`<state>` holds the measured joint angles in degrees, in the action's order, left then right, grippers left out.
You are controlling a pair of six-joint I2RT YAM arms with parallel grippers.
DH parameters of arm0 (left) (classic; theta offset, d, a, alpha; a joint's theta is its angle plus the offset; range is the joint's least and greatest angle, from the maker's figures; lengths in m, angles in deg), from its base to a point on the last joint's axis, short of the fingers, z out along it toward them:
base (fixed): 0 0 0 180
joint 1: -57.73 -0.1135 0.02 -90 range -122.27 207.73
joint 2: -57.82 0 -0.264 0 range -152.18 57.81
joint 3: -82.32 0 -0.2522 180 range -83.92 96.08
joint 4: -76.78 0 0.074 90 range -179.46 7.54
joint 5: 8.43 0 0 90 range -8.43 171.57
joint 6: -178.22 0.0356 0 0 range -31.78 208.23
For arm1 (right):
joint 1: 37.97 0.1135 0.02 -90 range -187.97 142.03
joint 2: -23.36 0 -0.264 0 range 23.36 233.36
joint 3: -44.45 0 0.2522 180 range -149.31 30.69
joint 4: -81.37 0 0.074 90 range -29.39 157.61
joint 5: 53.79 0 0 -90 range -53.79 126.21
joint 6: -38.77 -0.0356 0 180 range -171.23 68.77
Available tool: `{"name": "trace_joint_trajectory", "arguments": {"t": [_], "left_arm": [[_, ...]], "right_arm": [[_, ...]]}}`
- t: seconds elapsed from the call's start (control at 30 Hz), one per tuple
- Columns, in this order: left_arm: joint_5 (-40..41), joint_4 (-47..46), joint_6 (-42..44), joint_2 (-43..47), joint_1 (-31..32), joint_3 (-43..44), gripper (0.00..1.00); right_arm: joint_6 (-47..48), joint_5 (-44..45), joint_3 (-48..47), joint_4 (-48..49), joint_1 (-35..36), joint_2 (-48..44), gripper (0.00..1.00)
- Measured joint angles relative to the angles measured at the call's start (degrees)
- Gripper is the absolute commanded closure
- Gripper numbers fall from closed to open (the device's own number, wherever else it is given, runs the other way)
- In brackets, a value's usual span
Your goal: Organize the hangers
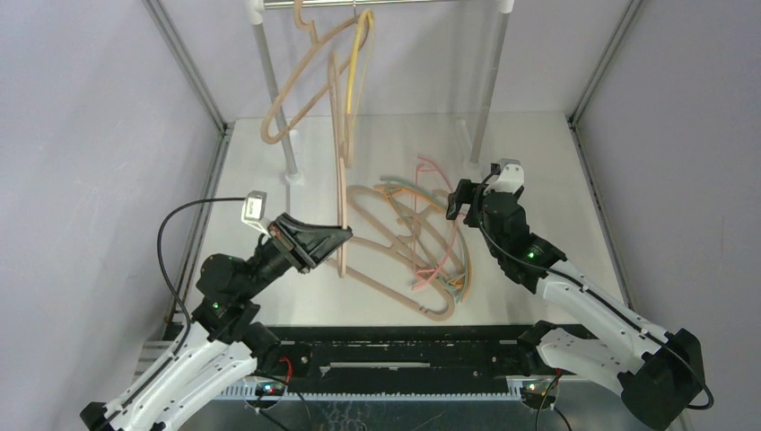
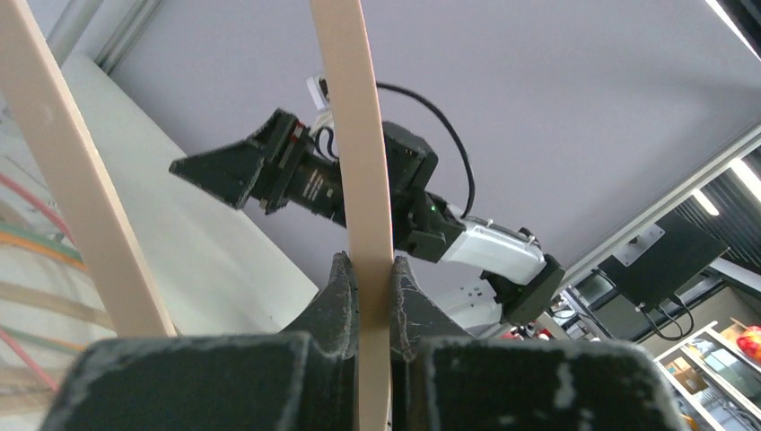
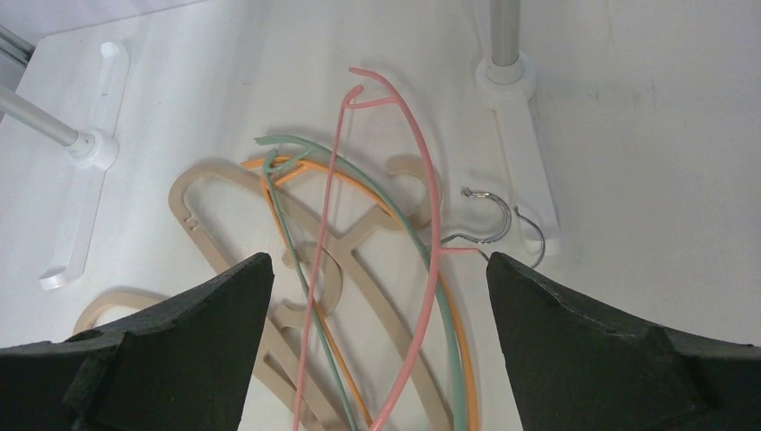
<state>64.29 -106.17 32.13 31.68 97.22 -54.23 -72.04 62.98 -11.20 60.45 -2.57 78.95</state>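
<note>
From above, the left gripper (image 1: 344, 236) holds a thick beige plastic hanger (image 1: 342, 162) upright, probably to hook it on the white-and-metal rail frame (image 1: 492, 72), which carries 2 hangers. Left wrist view: fingers clamp its bar. Right wrist view: the right gripper (image 3: 377, 262), spread wide, hovers over the pile of thin pink, green, orange and beige hangers (image 3: 334, 184).

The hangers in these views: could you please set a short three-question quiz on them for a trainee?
1. True or false: the left hand is shut on a beige hanger.
2. Which thin hanger hangs on the rail frame? A pink, B yellow, C green.
3. Fill in: the right hand, above the hanger pile on the table, is ____.
Key: 1 true; 2 B, the yellow hanger; 3 open.
</note>
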Motion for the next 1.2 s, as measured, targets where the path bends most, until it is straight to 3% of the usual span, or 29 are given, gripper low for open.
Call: {"name": "trace_joint_trajectory", "arguments": {"t": [0.47, 0.8, 1.03, 1.2], "left_arm": [[-14.3, -17.4, -8.0, -22.7, -17.7, 8.6, 1.0], [-20.5, -29.0, -16.9, -35.5, -21.2, 16.6, 1.0], [-20.6, -41.6, -26.5, -49.1, -22.1, 22.5, 1.0], [-20.4, -45.0, -31.1, -54.1, -22.2, 26.6, 1.0]], "right_arm": [[0.1, 0.2, 0.0, -0.1, -0.1, -0.2, 0.02], [0.2, 0.0, 0.0, -0.1, -1.2, -0.2, 0.02], [0.5, -0.1, 0.0, -0.5, -2.2, 0.2, 0.02], [0.9, -0.3, 0.0, -0.6, -3.7, 0.2, 0.02]]}}
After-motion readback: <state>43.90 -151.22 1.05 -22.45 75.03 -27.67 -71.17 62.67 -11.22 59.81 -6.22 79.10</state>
